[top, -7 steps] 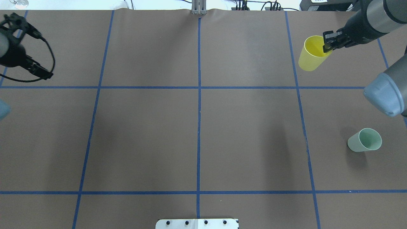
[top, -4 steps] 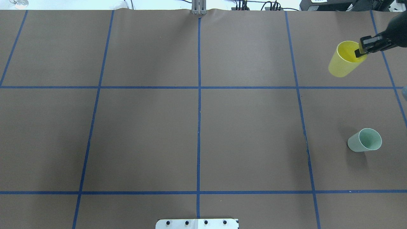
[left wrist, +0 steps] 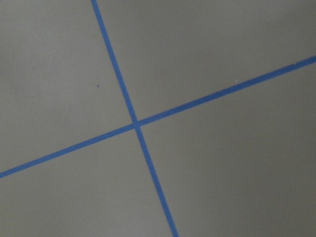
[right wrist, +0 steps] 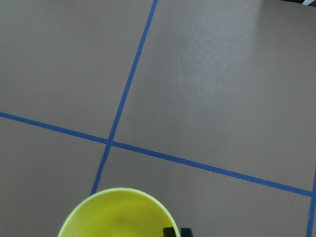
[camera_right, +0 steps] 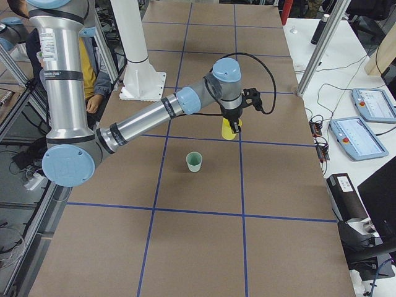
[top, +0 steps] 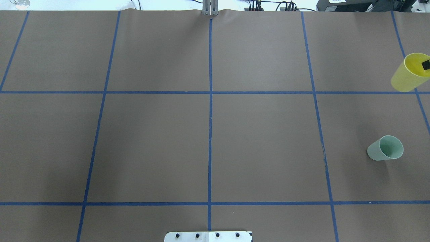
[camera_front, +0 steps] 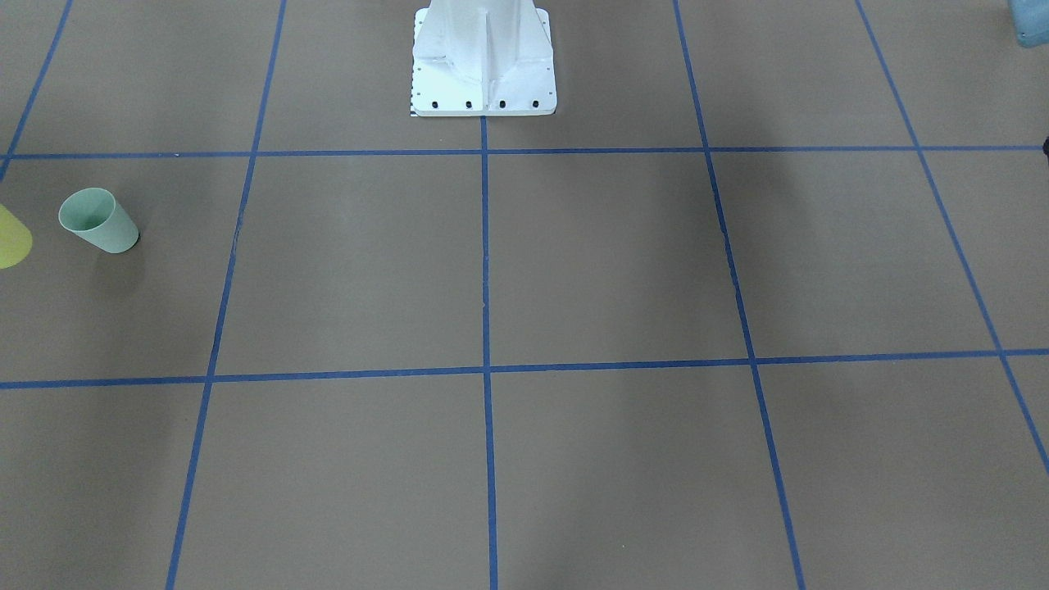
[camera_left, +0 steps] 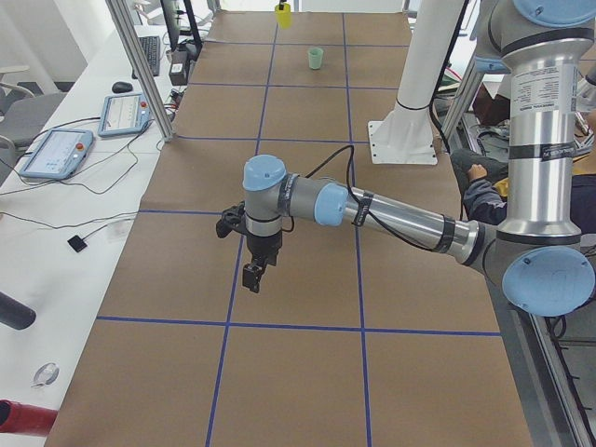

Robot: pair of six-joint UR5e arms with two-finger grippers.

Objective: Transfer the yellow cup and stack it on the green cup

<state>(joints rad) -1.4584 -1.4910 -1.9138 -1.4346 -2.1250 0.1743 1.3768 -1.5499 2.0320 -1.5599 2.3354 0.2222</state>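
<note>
The yellow cup (top: 408, 74) hangs tilted in the air at the far right edge of the overhead view, and only a sliver shows in the front view (camera_front: 10, 238). My right gripper (top: 426, 64) is shut on its rim, one finger inside, as the right wrist view shows with the cup (right wrist: 118, 215). The green cup (top: 385, 148) stands upright on the table, nearer the robot than the yellow cup and apart from it (camera_right: 194, 161). My left gripper (camera_left: 253, 275) hovers low over the table's left part; I cannot tell if it is open.
Brown table cover with a blue tape grid (top: 210, 92). The white robot pedestal (camera_front: 483, 57) stands at the near middle edge. Side benches carry tablets (camera_left: 58, 154) and cables. An aluminium post (camera_right: 318, 46) stands by the table's far edge.
My right gripper has carried the yellow cup rightward and slightly toward the robot, almost out of the overhead view. The left arm has left the overhead view. The green cup has not moved.
</note>
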